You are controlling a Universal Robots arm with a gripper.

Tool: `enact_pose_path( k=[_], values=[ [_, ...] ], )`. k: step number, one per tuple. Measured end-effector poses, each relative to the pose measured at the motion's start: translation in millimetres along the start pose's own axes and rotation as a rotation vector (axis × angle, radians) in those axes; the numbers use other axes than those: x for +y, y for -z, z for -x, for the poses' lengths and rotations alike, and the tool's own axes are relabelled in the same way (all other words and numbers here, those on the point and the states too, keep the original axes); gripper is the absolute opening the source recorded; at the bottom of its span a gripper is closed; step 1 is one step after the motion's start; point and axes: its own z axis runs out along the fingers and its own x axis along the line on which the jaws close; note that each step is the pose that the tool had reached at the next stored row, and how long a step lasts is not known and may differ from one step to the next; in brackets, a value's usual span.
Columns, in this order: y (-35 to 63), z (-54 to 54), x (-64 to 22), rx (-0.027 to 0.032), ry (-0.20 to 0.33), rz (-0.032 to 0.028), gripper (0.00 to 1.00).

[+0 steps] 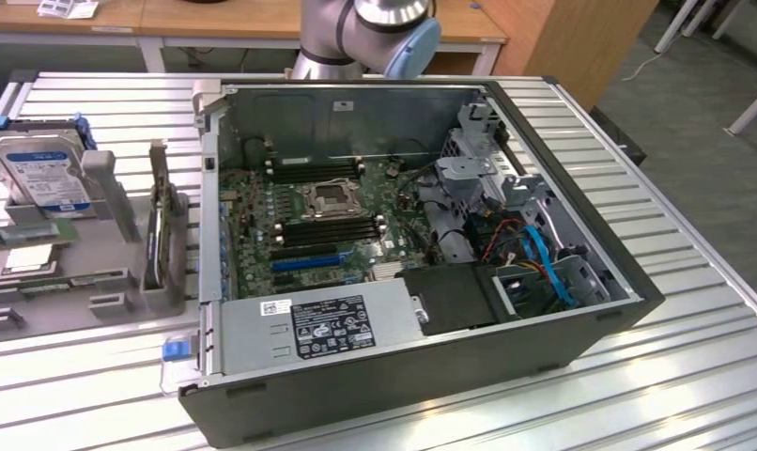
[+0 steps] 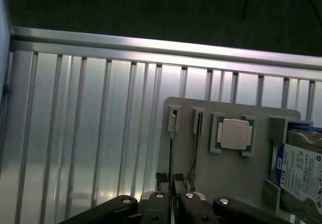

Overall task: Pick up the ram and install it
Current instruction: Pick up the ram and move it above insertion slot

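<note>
The robot's arm (image 1: 376, 28) stands at the far edge of the scene, its silver joint capped in blue. The gripper (image 2: 169, 177) points downward, its black fingers (image 2: 161, 176) drawn close, a narrow gap between them.

A robotics lab, with a bench set up for computer assembly.
A robot arm (image 1: 366, 28) rises at twelve o'clock of a slatted aluminium table (image 1: 692, 310). An opened computer tower (image 1: 416, 395) lies at its centre, and a grey parts fixture (image 1: 103, 282) holding a hard drive (image 1: 40, 174) sits at nine o'clock. Wooden desks (image 1: 228, 17) stand beyond.
</note>
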Motion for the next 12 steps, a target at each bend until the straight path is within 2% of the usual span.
enact_pose_path(
  k=[12],
  values=[
    [54.3, -1.7, 1.1, 0.0016, 0.025, -0.0007, 0.14]
  ],
)
